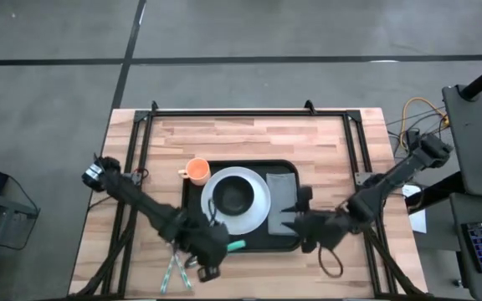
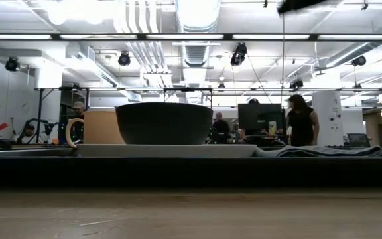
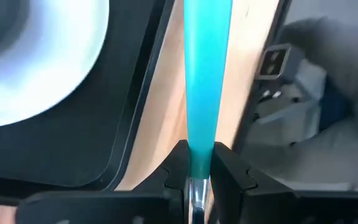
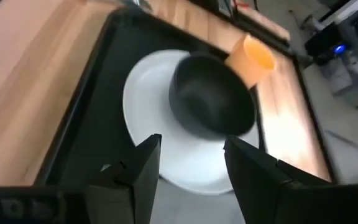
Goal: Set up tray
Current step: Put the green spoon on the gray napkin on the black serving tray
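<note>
The black tray (image 1: 192,194) lies mid-table and carries a white plate (image 1: 258,201) with a dark bowl (image 1: 234,196) on it. A grey folded cloth (image 1: 281,188) lies on the tray's right part. An orange cup (image 1: 197,170) stands at its far left corner. My left gripper (image 1: 217,248) is at the tray's near left edge, shut on a teal-handled utensil (image 1: 237,245). My right gripper (image 1: 295,221) hovers open over the tray's near right part, its fingers (image 4: 143,163) pointing toward the plate (image 4: 143,118) and bowl (image 4: 213,102). My left gripper (image 3: 197,149) pinches the utensil between its two fingers where the teal handle (image 3: 199,138) meets the metal neck (image 3: 196,193). The handle runs forward along the fingers, out past their tips. Its free end reaches toward the tray's near rim (image 3: 138,112).
More utensils (image 1: 174,272) lie on the wood near the table's near left edge. A black cable loop (image 1: 331,263) lies near the right arm. Black frame rails (image 1: 249,113) border the table's far side. People stand in the room beyond (image 2: 300,119).
</note>
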{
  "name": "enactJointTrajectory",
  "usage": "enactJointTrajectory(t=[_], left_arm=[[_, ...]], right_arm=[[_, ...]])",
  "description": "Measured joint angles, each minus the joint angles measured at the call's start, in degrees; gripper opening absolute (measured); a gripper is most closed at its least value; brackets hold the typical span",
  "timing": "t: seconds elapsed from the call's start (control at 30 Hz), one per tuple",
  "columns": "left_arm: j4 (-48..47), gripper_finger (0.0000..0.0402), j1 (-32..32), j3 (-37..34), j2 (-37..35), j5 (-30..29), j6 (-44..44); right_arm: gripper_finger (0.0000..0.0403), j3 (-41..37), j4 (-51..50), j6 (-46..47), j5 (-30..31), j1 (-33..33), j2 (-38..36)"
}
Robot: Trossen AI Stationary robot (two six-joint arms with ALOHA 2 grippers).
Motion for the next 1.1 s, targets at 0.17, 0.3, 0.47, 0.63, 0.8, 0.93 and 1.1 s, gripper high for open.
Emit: enactJointTrajectory(t=[0.17,0.3,0.47,0.63,0.8,0.93,1.1], left_arm=[[-4.9,0.0022,4.0,5.3,0.0,2.9,-0.7],[-7.1,0.0022,5.8,6.8,0.0,3.8,-1.7],[-7.0,0.0022,7.4,7.1,0.0,7.6,-4.4],[-7.1,0.0022,7.6,6.6,0.1,10.6,-4.8],[-7.7,0.0022,8.2,6.6,0.1,12.2,-4.0],[-8.7,0.0022,8.5,6.6,0.1,14.8,-4.0],[-10.5,0.0022,8.7,6.6,0.2,14.0,-3.5]], right_arm=[[0.0169,15.0,-11.3,1.6,1.5,0.8,8.6],[0.0168,26.6,-20.1,3.2,4.8,0.7,15.8],[0.0168,36.0,-24.1,-0.8,12.0,0.7,24.9],[0.0168,41.9,-24.2,-4.8,17.8,-0.1,32.1],[0.0167,48.8,-25.0,-8.1,19.2,-0.3,38.0],[0.0167,54.3,-25.9,-10.5,21.2,-0.3,41.9],[0.0167,60.0,-34.3,-6.0,20.7,-0.2,44.5]])
